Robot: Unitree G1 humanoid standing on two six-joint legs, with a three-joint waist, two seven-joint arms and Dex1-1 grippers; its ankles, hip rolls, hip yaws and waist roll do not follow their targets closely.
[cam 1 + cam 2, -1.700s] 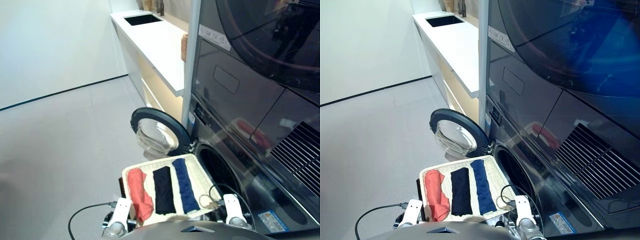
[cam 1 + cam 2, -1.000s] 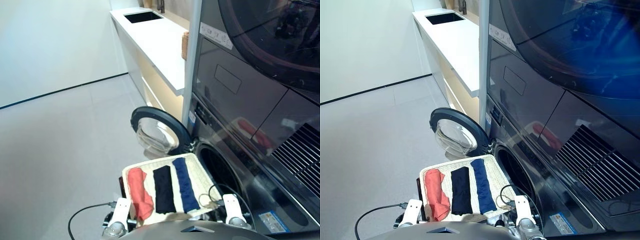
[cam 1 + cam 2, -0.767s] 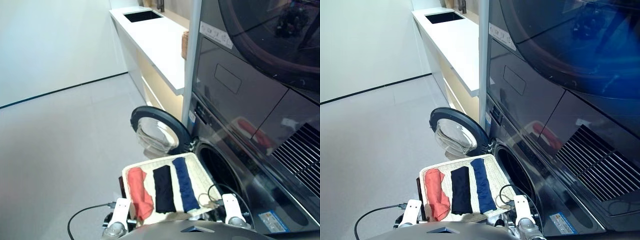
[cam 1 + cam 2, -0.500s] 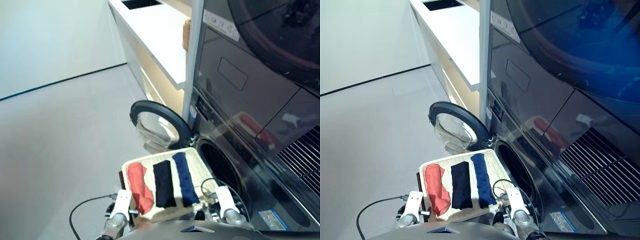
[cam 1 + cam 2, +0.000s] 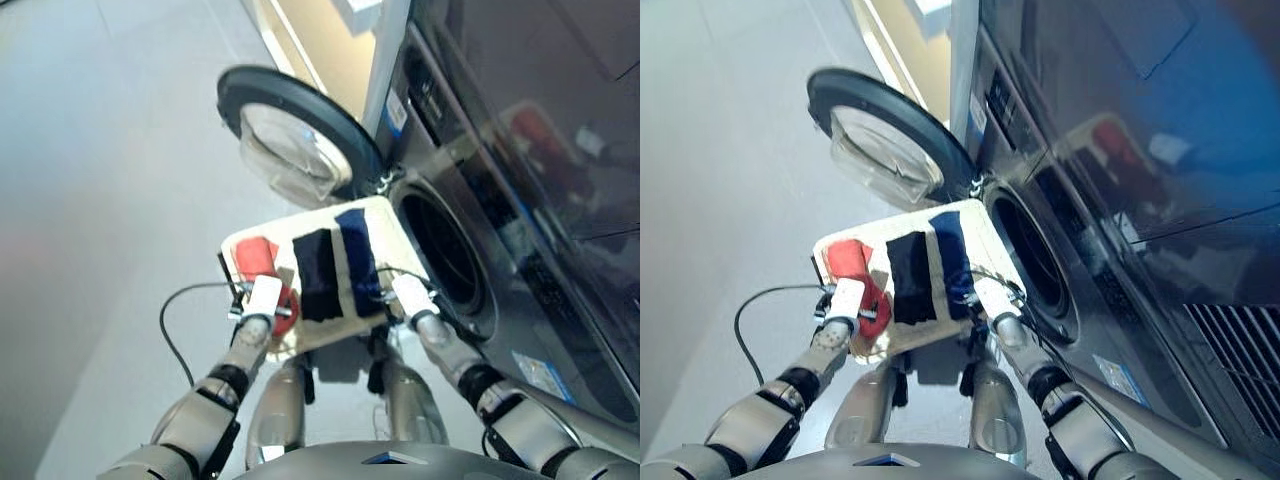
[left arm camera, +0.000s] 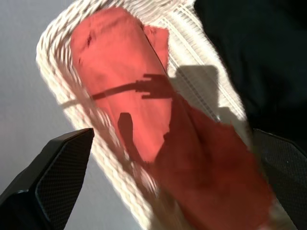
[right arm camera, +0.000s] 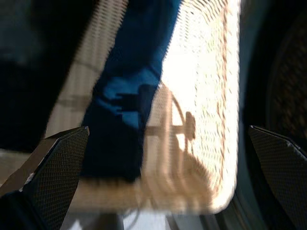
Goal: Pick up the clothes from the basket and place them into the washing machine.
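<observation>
Both grippers hung low over the near edge of the basket (image 5: 396,222), and neither held anything. The left gripper (image 6: 158,191) had its fingers (image 6: 53,177) spread wide over the near end of the red cloth (image 6: 129,105), which lay along the basket's left rim; the right gripper (image 7: 163,187) had its fingers (image 7: 53,163) equally wide over the near end of the blue cloth (image 7: 129,91), with bare wicker showing to its right. The black cloth (image 5: 316,272) lay between those two, just beside each, so all three clothes were in the basket and none in the washing machine (image 5: 520,250). The likeliest trouble, as I judged it, was a pinch that also caught the black cloth, since the strips sat so close; another was the fingers closing on the woven rim, which would drag or tip the shallow basket. Its support could not be seen in the head views, so a push on the near edge might well have tilted it. Cables (image 5: 180,330) looped loosely near both wrists and could have snagged on the rim. Beyond the basket, the drum opening (image 5: 445,255) sat close to the right, and the glass door (image 5: 290,140) stood swung open to the left; a small loosely held cloth could have slipped before reaching the opening and dropped to the floor (image 5: 100,200).
</observation>
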